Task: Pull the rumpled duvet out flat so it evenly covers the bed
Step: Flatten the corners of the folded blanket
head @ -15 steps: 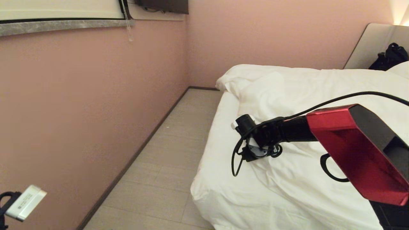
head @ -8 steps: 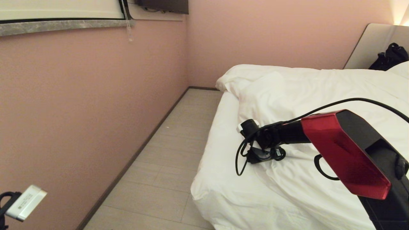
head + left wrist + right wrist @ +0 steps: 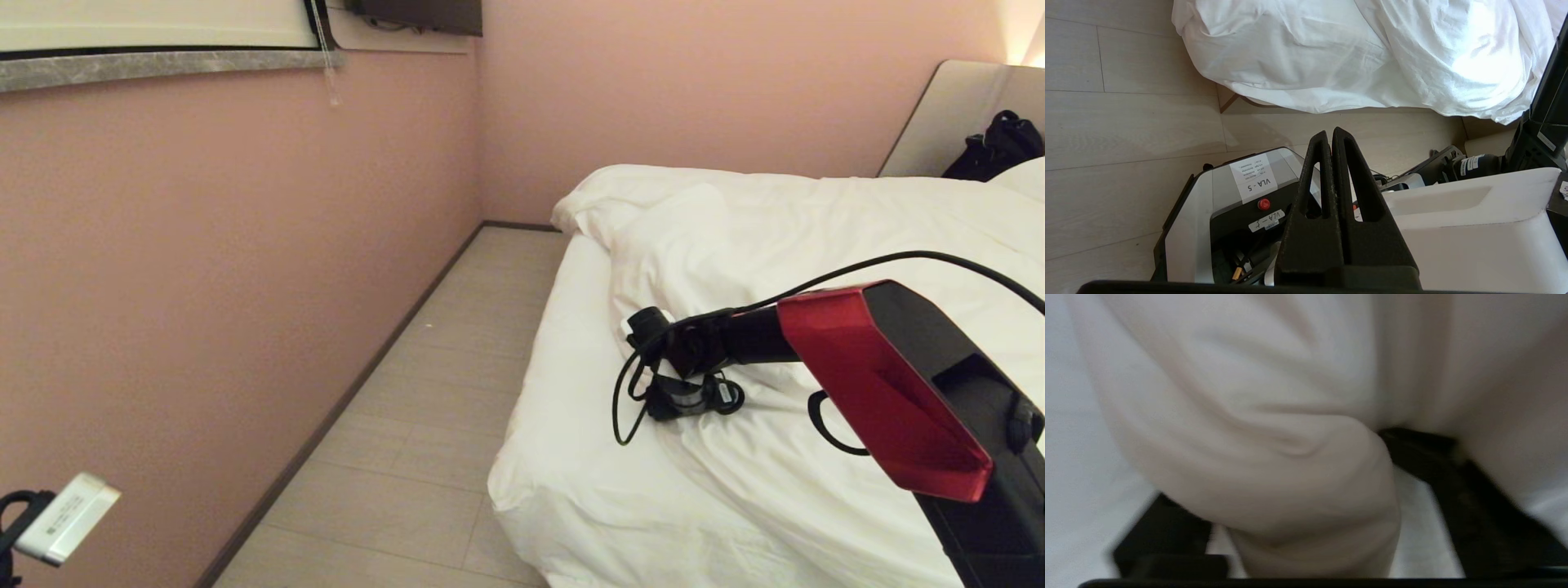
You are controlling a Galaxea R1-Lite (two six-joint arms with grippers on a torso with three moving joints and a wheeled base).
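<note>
The white duvet (image 3: 775,237) lies rumpled across the bed (image 3: 563,343), its creased edge pulled back from the near-left side so a strip of mattress sheet shows. My right gripper (image 3: 679,398) is pressed down on that edge. In the right wrist view a thick fold of duvet (image 3: 1290,457) fills the space between the wide-spread black fingers (image 3: 1453,486), and the right gripper (image 3: 1290,473) is open around it. My left gripper (image 3: 1329,132) is shut and empty, parked low over the robot's base.
A pink wall (image 3: 204,286) runs along the left, with a narrow strip of floor (image 3: 424,392) between it and the bed. A black bag (image 3: 996,143) rests against the headboard (image 3: 939,114). The robot's base (image 3: 1216,204) stands at the bed's foot corner.
My right arm has drawn back to the right and sunk a little, bringing the gripper down onto the duvet's edge. The left arm has not moved.
</note>
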